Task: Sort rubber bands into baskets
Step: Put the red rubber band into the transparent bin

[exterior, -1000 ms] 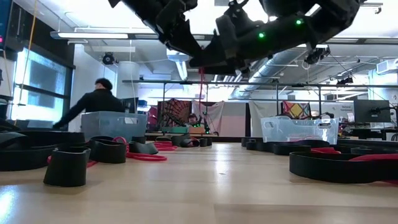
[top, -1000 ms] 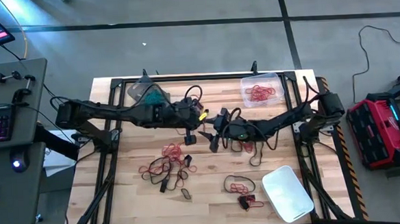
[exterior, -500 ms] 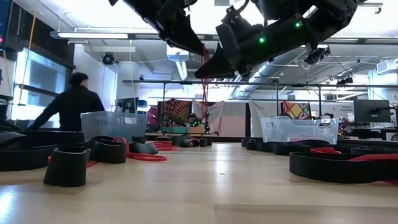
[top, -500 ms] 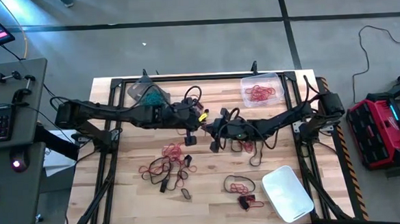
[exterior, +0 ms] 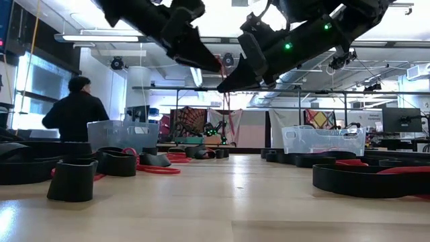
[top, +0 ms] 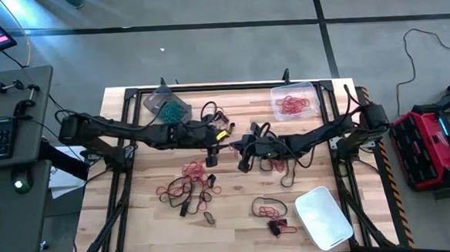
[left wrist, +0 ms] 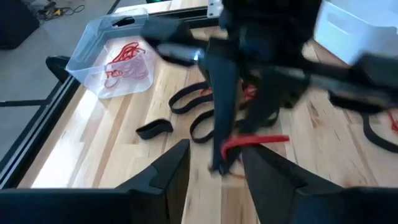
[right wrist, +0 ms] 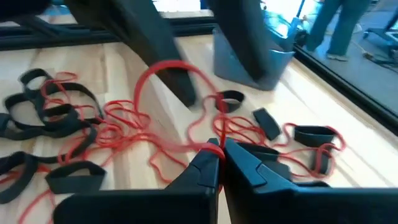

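Mid-frame, right gripper (right wrist: 214,163) jaws pinched on red band (right wrist: 163,87); left gripper (left wrist: 214,165) jaws apart, empty. Next: carry to red-band basket (top: 294,101), upper right.

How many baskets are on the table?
3: a grey one at the far left holding teal bands, a clear one at the far right holding red bands, and a whitish one at the near right.

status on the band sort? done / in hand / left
Done: red bands lie in the clear basket, teal ones in the grey basket.
In hand: the right gripper is shut on a red band; the left gripper is open beside it.
Left: the loose pile of red and black bands; the white basket is empty.
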Controlling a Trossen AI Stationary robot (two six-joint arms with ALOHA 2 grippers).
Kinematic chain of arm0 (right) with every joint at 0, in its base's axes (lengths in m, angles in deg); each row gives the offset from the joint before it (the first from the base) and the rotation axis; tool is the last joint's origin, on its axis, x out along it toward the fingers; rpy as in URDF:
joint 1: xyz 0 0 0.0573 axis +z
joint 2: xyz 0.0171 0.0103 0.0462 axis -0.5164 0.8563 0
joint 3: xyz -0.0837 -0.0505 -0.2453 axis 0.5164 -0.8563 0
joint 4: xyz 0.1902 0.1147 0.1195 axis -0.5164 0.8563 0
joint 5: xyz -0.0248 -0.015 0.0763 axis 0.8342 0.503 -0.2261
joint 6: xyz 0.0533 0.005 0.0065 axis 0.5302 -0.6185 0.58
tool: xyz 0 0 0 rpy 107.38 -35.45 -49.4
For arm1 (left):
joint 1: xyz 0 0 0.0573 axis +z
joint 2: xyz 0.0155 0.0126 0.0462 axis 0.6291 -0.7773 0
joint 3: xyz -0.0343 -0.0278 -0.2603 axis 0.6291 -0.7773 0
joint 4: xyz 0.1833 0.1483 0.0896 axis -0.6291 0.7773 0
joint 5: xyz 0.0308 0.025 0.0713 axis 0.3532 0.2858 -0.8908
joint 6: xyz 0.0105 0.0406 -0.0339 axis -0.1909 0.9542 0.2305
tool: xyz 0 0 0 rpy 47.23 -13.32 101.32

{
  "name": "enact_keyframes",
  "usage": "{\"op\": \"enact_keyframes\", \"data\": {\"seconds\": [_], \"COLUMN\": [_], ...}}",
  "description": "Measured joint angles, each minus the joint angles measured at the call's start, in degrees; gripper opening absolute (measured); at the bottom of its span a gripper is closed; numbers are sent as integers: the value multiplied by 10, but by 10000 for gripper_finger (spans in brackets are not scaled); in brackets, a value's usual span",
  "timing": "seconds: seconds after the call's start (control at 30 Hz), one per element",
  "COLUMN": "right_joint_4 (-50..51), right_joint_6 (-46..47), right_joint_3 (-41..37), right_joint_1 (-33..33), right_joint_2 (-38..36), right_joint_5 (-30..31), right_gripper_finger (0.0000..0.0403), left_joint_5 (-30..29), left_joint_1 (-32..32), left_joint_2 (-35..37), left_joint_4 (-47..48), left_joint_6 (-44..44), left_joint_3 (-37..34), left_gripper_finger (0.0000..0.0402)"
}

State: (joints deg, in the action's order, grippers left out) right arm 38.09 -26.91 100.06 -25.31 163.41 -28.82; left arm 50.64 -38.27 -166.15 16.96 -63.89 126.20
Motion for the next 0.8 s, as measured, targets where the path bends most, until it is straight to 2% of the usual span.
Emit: {"op": "enact_keyframes", "data": {"seconds": [0.2,0.4,0.63,0.8], "right_joint_4": [51,133,303,404], "right_joint_6": [-2,-21,-13,-2], "right_joint_3": [0,0,0,0], "right_joint_1": [0,-7,-49,-100], "right_joint_2": [-37,-110,-218,-276], "right_joint_5": [28,102,229,260], "right_gripper_finger": [0,0,0,0], "left_joint_5": [-5,-7,-18,-22], "left_joint_1": [1,4,4,4], "left_joint_2": [39,68,68,63], "left_joint_4": [-9,3,15,18], "left_joint_6": [-12,-25,-25,-25], "left_joint_3": [-35,-61,-73,-73], "left_gripper_finger": [149,150,150,150]}}
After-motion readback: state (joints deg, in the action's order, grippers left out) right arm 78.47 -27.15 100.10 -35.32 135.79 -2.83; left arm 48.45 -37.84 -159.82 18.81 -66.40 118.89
